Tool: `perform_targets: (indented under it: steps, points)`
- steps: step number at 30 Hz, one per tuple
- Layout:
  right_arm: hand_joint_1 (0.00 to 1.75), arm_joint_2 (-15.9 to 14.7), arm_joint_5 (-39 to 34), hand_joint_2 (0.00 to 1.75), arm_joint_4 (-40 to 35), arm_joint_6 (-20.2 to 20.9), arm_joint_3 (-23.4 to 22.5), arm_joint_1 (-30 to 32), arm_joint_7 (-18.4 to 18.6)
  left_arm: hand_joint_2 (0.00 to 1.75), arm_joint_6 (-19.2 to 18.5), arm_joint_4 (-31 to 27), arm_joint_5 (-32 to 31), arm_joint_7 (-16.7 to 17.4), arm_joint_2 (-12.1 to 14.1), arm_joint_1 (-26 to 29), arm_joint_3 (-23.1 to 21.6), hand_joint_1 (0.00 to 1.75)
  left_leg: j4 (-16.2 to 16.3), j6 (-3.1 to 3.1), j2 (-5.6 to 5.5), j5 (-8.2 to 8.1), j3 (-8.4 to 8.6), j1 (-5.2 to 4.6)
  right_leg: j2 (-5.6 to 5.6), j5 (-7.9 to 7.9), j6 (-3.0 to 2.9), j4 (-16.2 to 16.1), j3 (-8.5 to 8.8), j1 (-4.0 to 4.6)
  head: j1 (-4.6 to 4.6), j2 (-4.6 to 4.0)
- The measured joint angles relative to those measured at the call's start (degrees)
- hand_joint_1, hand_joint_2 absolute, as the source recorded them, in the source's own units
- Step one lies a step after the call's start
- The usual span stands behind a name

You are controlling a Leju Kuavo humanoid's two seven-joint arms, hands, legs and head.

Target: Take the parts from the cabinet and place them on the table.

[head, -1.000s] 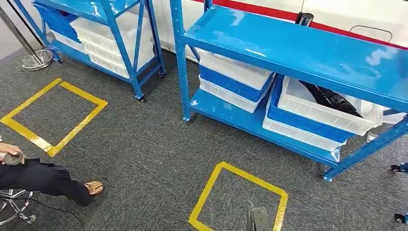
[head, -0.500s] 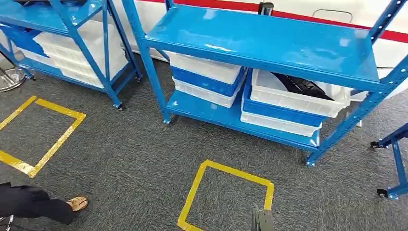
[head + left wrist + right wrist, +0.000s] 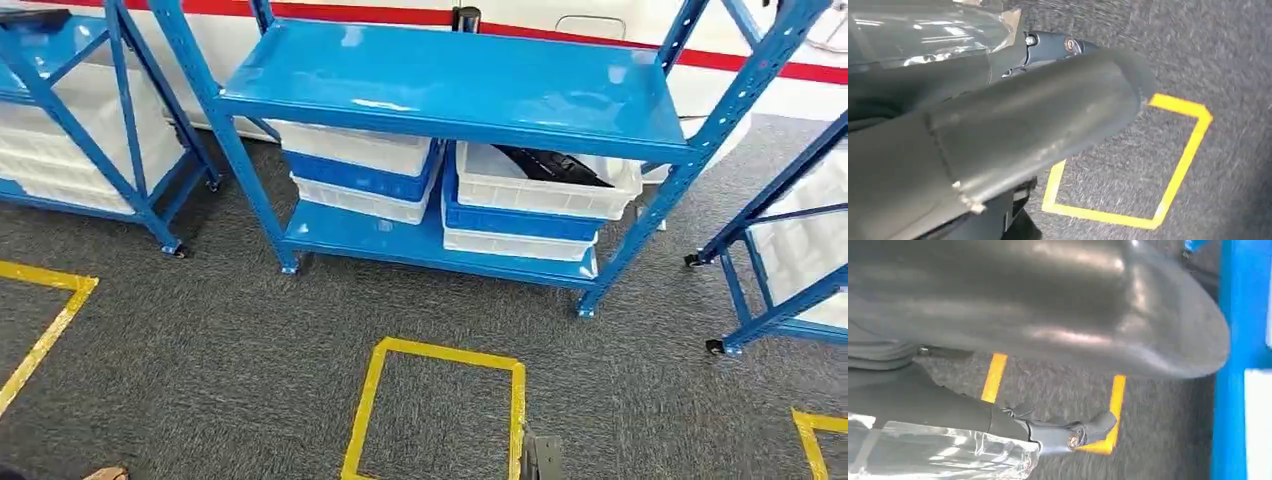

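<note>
Facing the blue rack [image 3: 450, 85] at twelve o'clock; black parts [image 3: 553, 165] in its white bin [image 3: 545, 190]; both hands are open and empty.

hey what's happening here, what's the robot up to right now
Nothing is being handled at this moment. The robot faces a blue rack across grey carpet, with a yellow taped square on the floor just ahead. On the rack's lower shelf sit stacked white and blue bins; the right stack's top bin holds a dark part. Both arms hang low: the left robot hand and right robot hand are seen over the carpet, apparently holding nothing.
</note>
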Motion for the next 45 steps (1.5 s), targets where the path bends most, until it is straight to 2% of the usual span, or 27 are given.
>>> perform_targets:
  steps: [2, 3, 4, 5, 6, 7, 8, 9, 11, 13, 14, 15, 16, 17, 18, 19, 20, 21, 22, 24, 26, 28, 31, 32, 33, 44, 45]
  points:
    - [0.0, -0.1, -0.1, 0.0, 0.0, 0.0, 0.0, 0.1, 0.0, 0.0, 0.0, 0.0, 0.0, 0.1, 0.0, 0.1, 0.0, 0.0, 0.0, -0.1, 2.0, -0.25, 0.07, -0.04, -0.63, -2.63, 0.5, 8.4, -4.58, -0.58, -0.04, 0.0]
    - [0.0, -0.1, -0.1, 0.0, 0.0, 0.0, 0.0, 0.3, 0.1, 0.0, 0.0, 0.0, 0.0, 0.1, 0.0, 0.1, 0.0, 0.0, 0.0, -0.25, 2.78, -0.35, 0.09, 0.01, -0.75, -2.51, 1.11, 9.7, -5.42, -0.89, 0.04, 0.0]
    - [0.0, -0.2, -0.1, 0.0, 0.0, 0.0, 0.0, 0.4, 0.1, 0.0, 0.0, 0.0, 0.0, 0.1, -0.1, 0.1, 0.0, 0.0, 0.0, -0.44, 3.55, -0.5, 0.2, 0.09, -0.98, -1.26, 1.92, 7.7, -4.57, -1.31, -0.02, 0.0]
    - [0.0, -0.3, -0.1, 0.0, 0.1, 0.0, 0.0, 0.5, 0.1, 0.0, 0.0, 0.0, 0.0, 0.1, -0.2, 0.1, 0.0, 0.0, 0.0, -0.68, 4.19, -0.68, 0.39, 0.19, -1.41, 0.71, 2.71, 3.4, -2.41, -1.69, 0.04, 0.0]
    - [0.0, -0.3, -0.1, 0.0, 0.1, 0.0, 0.0, 0.5, 0.1, 0.0, 0.0, 0.0, 0.0, 0.1, -0.2, 0.1, 0.0, 0.0, 0.1, -1.04, 4.84, -0.91, 0.68, 0.39, -2.42, 3.07, 3.44, -2.8, 0.81, -2.0, 0.02, 0.0]
    - [0.0, -0.4, -0.1, 0.0, 0.1, 0.0, 0.0, 0.4, 0.1, 0.0, 0.0, 0.0, 0.0, 0.1, -0.2, 0.1, 0.0, 0.0, 0.1, -1.48, 5.44, -1.2, 1.05, 0.44, -4.77, 4.56, 3.63, -8.4, 3.76, -2.15, 0.09, 0.0]
    - [0.0, -0.3, -0.1, 0.0, 0.1, 0.0, 0.0, 0.3, 0.1, 0.0, 0.0, 0.0, 0.0, 0.1, -0.2, 0.0, 0.0, 0.0, -0.1, -1.93, 5.89, -1.42, 1.18, 0.03, -5.27, 4.57, 3.04, -7.8, 4.06, -1.35, 0.07, 0.0]
    - [0.0, -0.3, -0.1, 0.0, 0.1, 0.0, 0.0, 0.2, 0.1, 0.0, 0.0, 0.0, 0.0, 0.1, -0.2, 0.0, 0.0, 0.0, 0.1, -2.32, 6.3, -1.65, 1.43, 0.07, -4.73, 4.86, 2.27, -8.5, 3.82, -1.21, 0.03, 0.0]
    - [0.0, -0.3, -0.1, 0.0, 0.1, 0.0, 0.0, 0.2, 0.2, 0.0, 0.0, 0.0, 0.0, 0.1, -0.2, -0.1, 0.0, 0.0, 0.0, -2.53, 6.6, -1.71, 1.61, 0.1, -4.1, 4.75, 1.76, -8.4, 3.73, -1.05, -0.11, 0.0]
    - [0.0, -0.5, -0.1, 0.0, 0.1, 0.0, 0.0, 0.2, 0.2, 0.0, 0.0, 0.0, 0.0, 0.1, -0.3, -0.2, 0.0, 0.0, -0.3, -3.28, 7.68, -1.93, 2.06, 0.26, -2.92, 4.8, 0.8, -8.5, 3.66, -1.12, -0.02, 0.0]
    - [0.0, -0.5, -0.1, 0.0, 0.1, 0.0, 0.0, 0.3, 0.3, 0.0, 0.0, 0.0, 0.0, 0.1, -0.3, -0.3, 0.0, 0.0, 0.2, -3.58, 6.85, -2.4, 1.91, 0.72, -2.46, 4.97, 0.36, -8.7, 4.07, -2.31, -0.18, 0.0]
    - [0.0, -0.5, -0.1, 0.0, 0.1, -0.5, 0.0, 0.3, 0.3, 0.0, 0.0, 0.0, 0.0, 0.1, -0.2, -0.4, 0.0, 0.0, 2.6, -3.65, 3.79, -4.32, 1.09, 0.8, -2.08, 4.98, -0.11, -8.7, 4.05, -2.18, -0.44, 0.0]
    - [0.0, -0.5, -0.1, 0.0, 0.1, -0.9, 0.0, 0.2, 0.3, 0.0, 0.0, 0.0, 0.0, 0.1, -0.2, -0.3, 0.0, 0.0, 7.1, -3.71, 1.96, -7.0, -1.01, 0.83, -1.84, 5.0, -0.69, -8.7, 4.04, -2.02, -0.66, 0.0]
    - [0.0, -0.4, -0.1, 0.0, 0.1, -1.3, 0.0, 0.2, 0.5, 0.0, 0.1, 0.0, 0.0, 0.1, -0.2, -0.3, 0.0, 0.0, 11.9, -3.85, 1.1, -9.21, -3.4, 0.82, -1.46, 4.98, -0.72, -8.7, 4.04, -1.87, -0.68, 0.0]
    - [0.0, -0.3, -0.2, 0.0, 0.1, -1.4, 0.0, 0.2, 0.5, 0.0, 0.1, 0.0, 0.0, 0.2, -0.2, -0.3, 0.0, 0.0, 14.4, -3.91, 0.86, -10.18, -4.73, 0.81, -1.26, 4.96, -0.74, -8.7, 4.03, -1.78, -0.68, 0.0]
    - [0.0, -0.3, -0.2, 0.0, 0.1, -1.4, 0.0, 0.3, 0.6, 0.0, 0.1, 0.0, 0.0, 0.2, -0.2, -0.2, 0.0, 0.0, 14.9, -3.92, 0.83, -10.35, -5.01, 0.81, -1.22, 4.95, -0.76, -8.7, 4.03, -1.76, -0.68, 0.0]
    - [0.0, -0.3, -0.3, 0.0, 0.1, -1.8, 0.0, 0.4, 0.9, 0.0, 0.2, 0.0, 0.0, 0.3, -0.2, 0.0, 0.0, 0.0, 18.2, -3.94, 0.68, -10.85, -6.97, 0.82, -0.78, 4.92, -0.79, -8.7, 4.07, -1.62, -0.7, 0.0]
    - [0.0, -0.4, -0.4, 0.0, 0.1, -2.1, 0.0, 0.4, 1.2, 0.0, 0.4, 0.0, -0.1, 0.3, -0.2, 0.1, 0.0, 0.0, 17.6, -3.85, 0.68, -9.42, -7.21, 0.82, -0.35, 4.91, -0.77, -8.7, 4.16, -1.56, -0.63, 0.0]
    - [0.0, -0.4, -0.5, 0.0, 0.2, -2.4, 0.0, 0.5, 1.7, 0.0, 0.6, 0.0, -0.2, 0.3, -0.2, 0.1, 0.0, 0.0, 14.4, -3.74, 0.68, -6.87, -6.05, 0.84, 0.0, 4.9, -0.76, -8.6, 4.23, -1.56, -0.7, 0.0]
    - [0.0, -0.5, -0.4, 0.0, 0.3, -3.2, 0.0, 0.4, 3.0, 0.0, 1.3, 0.0, -0.5, 0.3, -0.1, 0.1, 0.0, 0.0, 3.6, -3.6, 0.49, -1.06, -1.18, 1.16, 0.64, 4.87, -0.69, -8.5, 4.5, -1.59, -0.72, 0.0]
    - [0.0, -0.7, -0.1, 0.0, 0.5, -4.2, 0.0, 0.5, 4.5, 0.0, 1.8, 0.0, -0.7, 0.3, -0.2, 0.0, 0.0, 0.0, 1.1, -3.32, -0.18, -1.16, -0.43, 0.93, 0.84, 4.71, -0.26, -8.3, 4.12, -0.79, -0.61, 0.0]
    - [0.0, -1.0, 0.0, 0.0, 0.7, -5.1, 0.0, 0.8, 5.7, 0.0, 1.9, 0.0, -0.9, 0.3, -0.3, 0.0, 0.0, 0.0, 1.0, -3.46, -0.02, -1.0, -0.46, 0.82, 0.82, 4.45, -0.59, -8.2, 3.7, -0.22, -0.61, 0.0]
    - [0.0, -1.4, -0.1, 0.0, 1.4, -5.7, 0.0, 1.2, 8.3, 0.0, 2.7, 0.0, -1.0, 0.4, -0.3, 0.0, 0.0, 0.0, 1.0, -2.84, -0.11, -0.98, -0.4, 0.02, 0.74, 4.55, -0.4, -8.3, 3.79, -0.56, -0.61, 0.0]
    - [0.0, -1.5, -0.2, 0.0, 1.6, -6.1, 0.0, 1.3, 9.0, 0.0, 3.0, 0.0, -1.0, 0.6, -0.3, 0.0, 0.0, 0.0, 1.1, -2.65, -0.1, -0.94, -0.46, -0.14, 0.75, 4.77, -0.04, -8.4, 4.06, -0.72, -0.61, 0.0]
    - [0.0, -1.6, -0.3, 0.0, 1.8, -6.3, 0.0, 1.4, 9.4, 1.75, 3.0, 0.0, -1.0, 0.7, -0.3, 0.0, 0.0, 0.0, 1.1, -2.62, -0.08, -0.92, -0.53, -0.19, 0.76, 4.85, 0.08, -8.5, 4.04, -0.77, -0.66, 0.0]
    - [0.0, -2.3, -0.6, 0.0, 3.0, -7.7, 0.0, 2.2, 13.1, 1.75, 4.2, 0.0, -0.1, 1.4, -0.3, 0.0, 0.1, 0.0, 1.1, -2.23, -0.08, -1.02, -0.6, -0.34, 0.76, 4.88, 0.58, -8.6, 3.96, -0.93, -0.63, 0.0]
    - [0.0, -2.3, -0.8, 1.75, 3.0, -8.1, 0.0, 2.2, 13.9, 1.75, 4.2, 0.0, 0.2, 1.4, -0.3, 0.0, 0.1, 0.0, 1.1, -2.23, -0.08, -1.02, -0.6, -0.3, 0.76, 4.88, 0.57, -8.6, 3.94, -0.93, -0.63, 0.0]
